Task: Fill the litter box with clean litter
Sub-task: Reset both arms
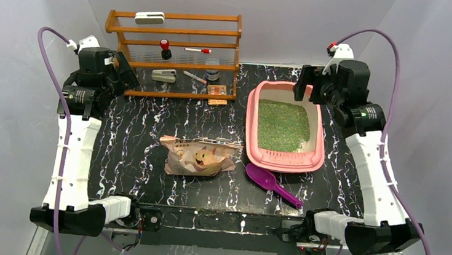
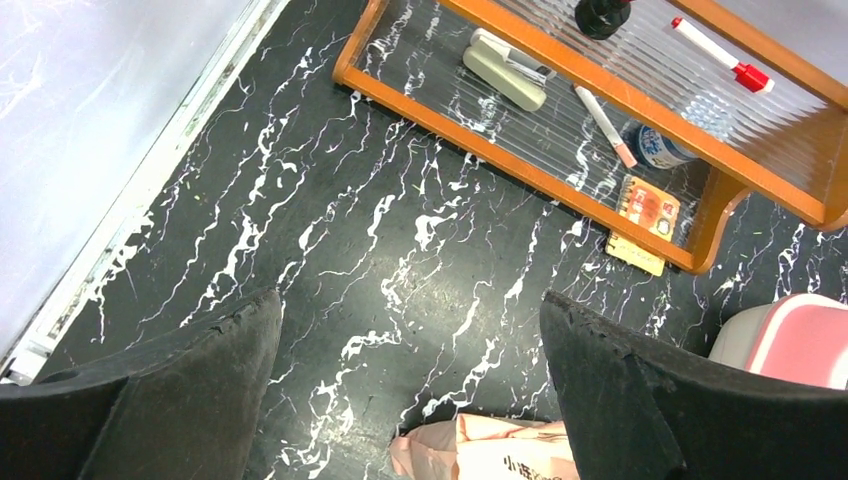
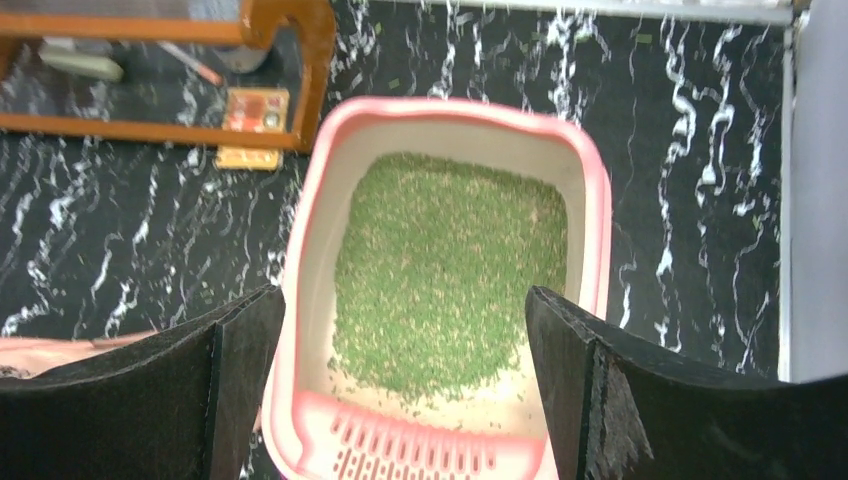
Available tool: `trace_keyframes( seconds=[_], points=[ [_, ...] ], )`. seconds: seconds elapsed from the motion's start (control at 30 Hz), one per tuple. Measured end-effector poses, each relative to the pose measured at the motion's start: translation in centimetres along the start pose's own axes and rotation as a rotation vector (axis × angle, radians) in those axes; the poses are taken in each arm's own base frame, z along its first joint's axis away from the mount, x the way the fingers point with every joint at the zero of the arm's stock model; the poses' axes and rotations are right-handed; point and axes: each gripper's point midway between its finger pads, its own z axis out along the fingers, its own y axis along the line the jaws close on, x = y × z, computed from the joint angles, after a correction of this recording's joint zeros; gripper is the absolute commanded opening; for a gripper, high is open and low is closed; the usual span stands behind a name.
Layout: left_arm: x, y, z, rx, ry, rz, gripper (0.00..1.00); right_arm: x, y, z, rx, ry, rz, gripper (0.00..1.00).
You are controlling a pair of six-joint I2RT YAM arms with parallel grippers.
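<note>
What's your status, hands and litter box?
Left hand open, right hand open, both empty. Litter box holds green litter. Bag, scoop beside it, not blocking.

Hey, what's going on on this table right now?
Two robot arms hover above the black table, the left tool and right tool both open and empty. The pink litter box holds a layer of green litter. The beige bag lies flat mid-table and the purple scoop beside the box; nothing touches them.
</note>
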Motion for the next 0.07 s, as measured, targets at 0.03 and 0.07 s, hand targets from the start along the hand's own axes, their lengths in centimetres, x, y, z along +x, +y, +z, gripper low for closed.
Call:
trace_keyframes(
  seconds=[0.03, 0.07],
  points=[
    [-0.04, -0.08, -0.01, 0.005, -0.001, 0.002, 0.98, 0.88, -0.18, 0.32, 0.006, 0.025, 0.001, 0.98],
    [-0.07, -0.13, -0.01, 0.007, -0.002, 0.003, 0.98, 1.51, -0.26, 0.46, 0.009, 0.043, 0.002, 0.98]
  ],
)
